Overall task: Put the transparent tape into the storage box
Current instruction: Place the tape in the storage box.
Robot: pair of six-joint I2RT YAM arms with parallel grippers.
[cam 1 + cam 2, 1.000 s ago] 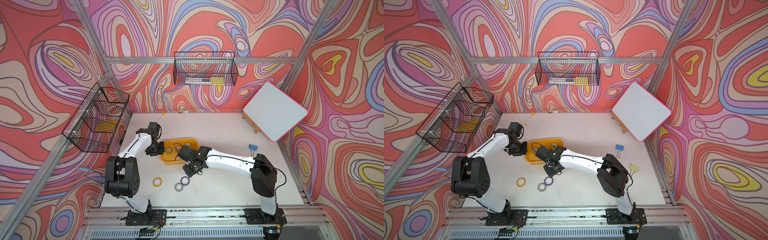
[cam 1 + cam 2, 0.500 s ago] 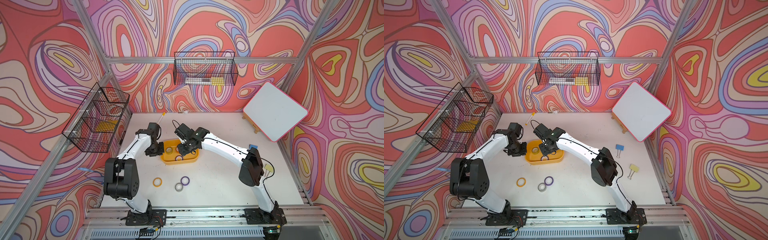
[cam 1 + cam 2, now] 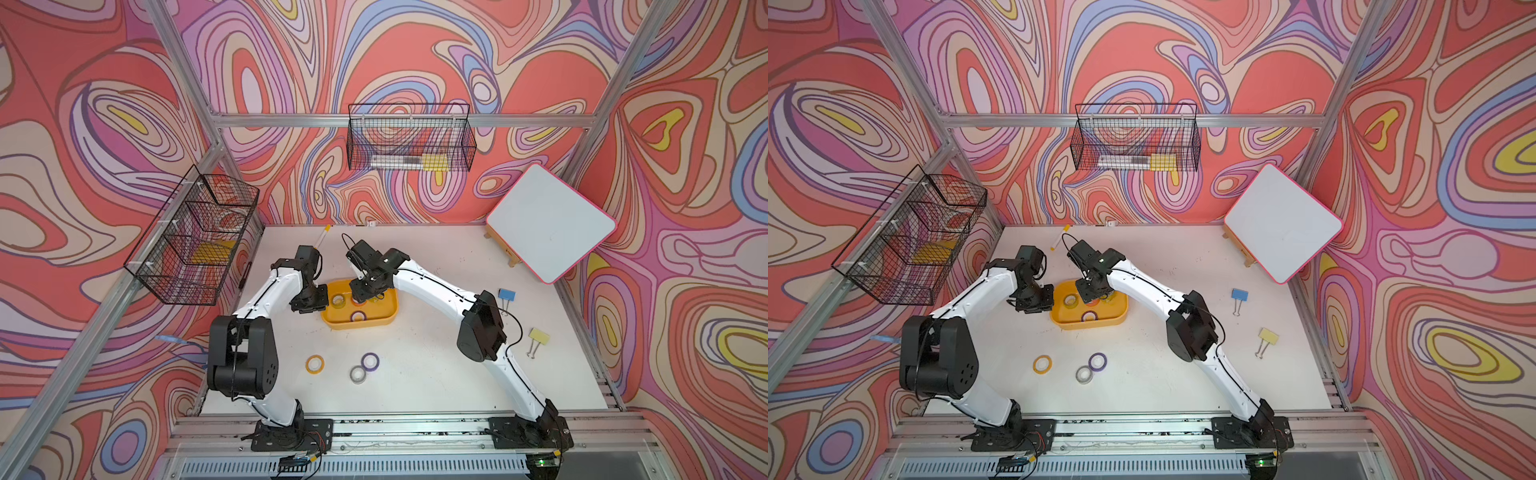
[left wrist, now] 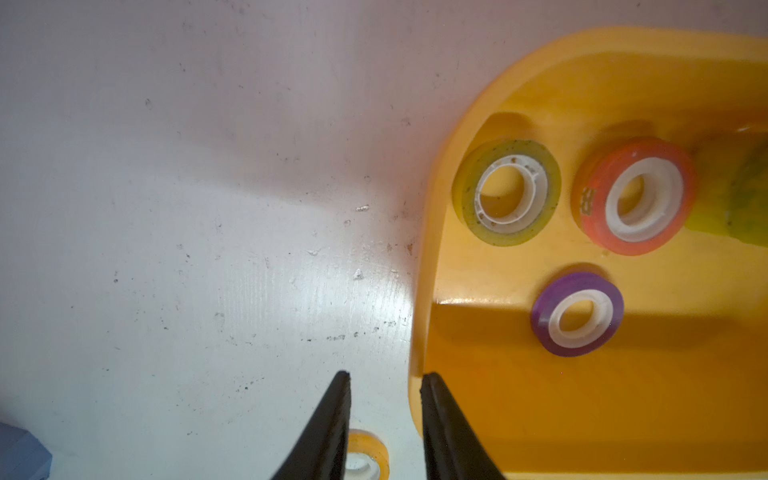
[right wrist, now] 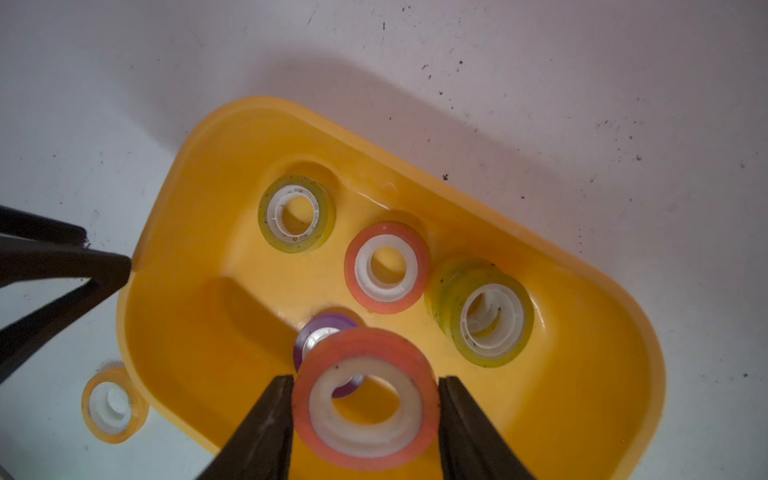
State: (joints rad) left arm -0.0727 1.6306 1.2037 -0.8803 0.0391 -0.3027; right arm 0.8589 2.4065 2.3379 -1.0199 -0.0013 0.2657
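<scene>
An orange tape roll (image 5: pixel 365 340) is held flat between the two fingers of the right gripper (image 5: pixel 365 379), one finger pressed to each side of its rim. It is carried above the storage box (image 5: pixel 582 374) and is not yet resting in it; through its hole the floor of the box and part of a purple roll (image 5: pixel 320 328) are seen.

Four other rolls are seen in the box: that purple one, an orange one (image 5: pixel 420 266), a yellow-green one (image 5: pixel 268 220) lying flat, and a second yellow-green one (image 5: pixel 519 332) that looks tilted or stacked; which of the two cannot be told.

The left gripper (image 4: pixel 385 375) is placed at the end of the box with its fingers part-way apart. Bare table is seen between them, one finger is set at the rim, and nothing is clamped.

On the table in front of the box, three rolls are seen in a top view: a yellow one (image 3: pixel 307 364), and a grey one (image 3: pixel 351 374) just beside a purple one (image 3: pixel 376 362).

The step in hand is judged to be the drop of the carried roll. A small descent and a spreading of the fingers are probably called for next, preferably over bare floor, since a landing on the purple roll could leave the tape tilted. After that, the rolls on the table are likely to be fetched.
</scene>
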